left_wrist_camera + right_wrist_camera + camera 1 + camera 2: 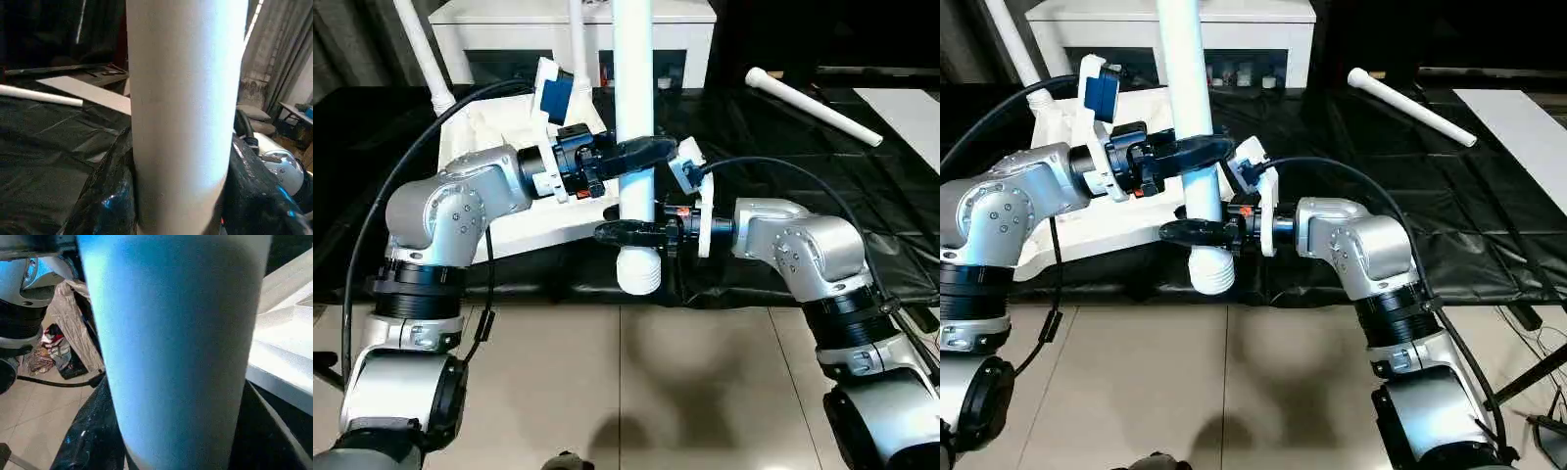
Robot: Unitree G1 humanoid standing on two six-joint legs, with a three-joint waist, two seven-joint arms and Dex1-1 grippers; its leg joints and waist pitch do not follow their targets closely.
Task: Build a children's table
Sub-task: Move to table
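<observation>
Legs: four counted | upright leg (633,117) clasped by left gripper (641,152) and right gripper (625,232) | one tabletop (524,220)

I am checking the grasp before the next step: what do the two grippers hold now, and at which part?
Both hold one upright white leg: the left gripper around its shaft higher up, the right gripper just above its threaded end.

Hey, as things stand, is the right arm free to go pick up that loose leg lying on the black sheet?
Probably not yet. The right gripper is shut on the upright leg, with the left gripper clamped just above. The loose leg lies uncovered on the black sheet, beyond the right arm.
</observation>
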